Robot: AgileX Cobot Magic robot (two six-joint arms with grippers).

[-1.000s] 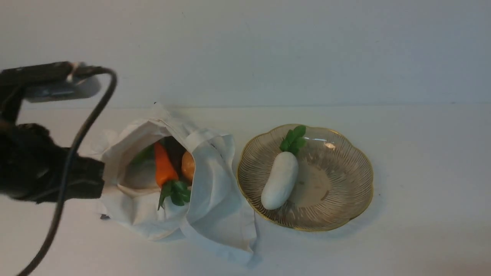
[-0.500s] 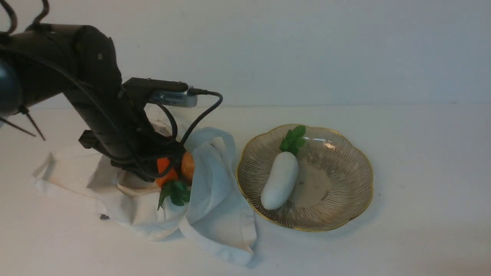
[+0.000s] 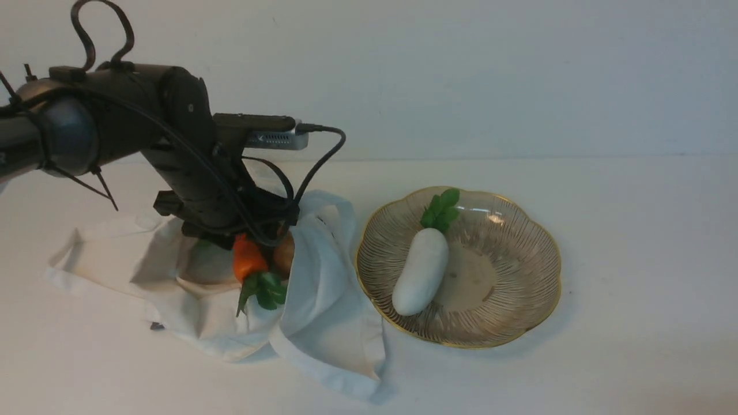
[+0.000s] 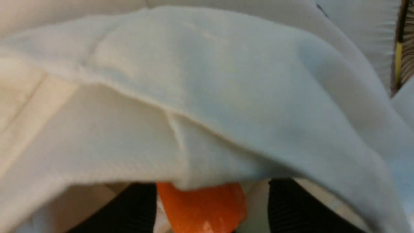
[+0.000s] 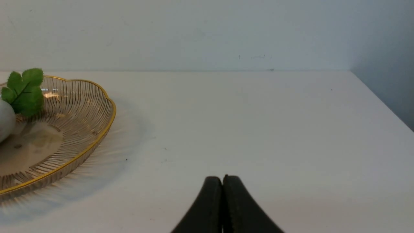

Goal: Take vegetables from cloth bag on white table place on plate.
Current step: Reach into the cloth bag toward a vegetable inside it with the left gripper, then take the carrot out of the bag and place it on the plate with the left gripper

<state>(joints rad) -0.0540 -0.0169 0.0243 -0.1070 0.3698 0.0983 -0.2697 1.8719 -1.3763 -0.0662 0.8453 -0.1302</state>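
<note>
- Nearest the robot: right gripper (image 5: 222,178), closed on nothing, idle low over the white table (image 5: 258,129), well apart from the bag.
- Next, the cloth bag (image 3: 328,323), slumped on the table just beside the plate, mouth gaping toward the camera. Inside, an orange carrot (image 3: 247,259) with green leaves trailing out and a tan round vegetable (image 3: 285,253) touching it. Anything else hidden by the arm.
- Reaching into the bag mouth: left gripper (image 4: 210,200), open, black fingers (image 4: 139,207) straddling the carrot under a fold of cloth. No grip yet.
- Step in hand, by judgement: grasping the carrot. Calls next for closing on its body without pinching cloth, then lifting clear and carrying across to the plate.
- To the right: plate (image 3: 507,259), holding only a white radish (image 3: 421,279).
- No brand, label or legible writing anywhere.
</note>
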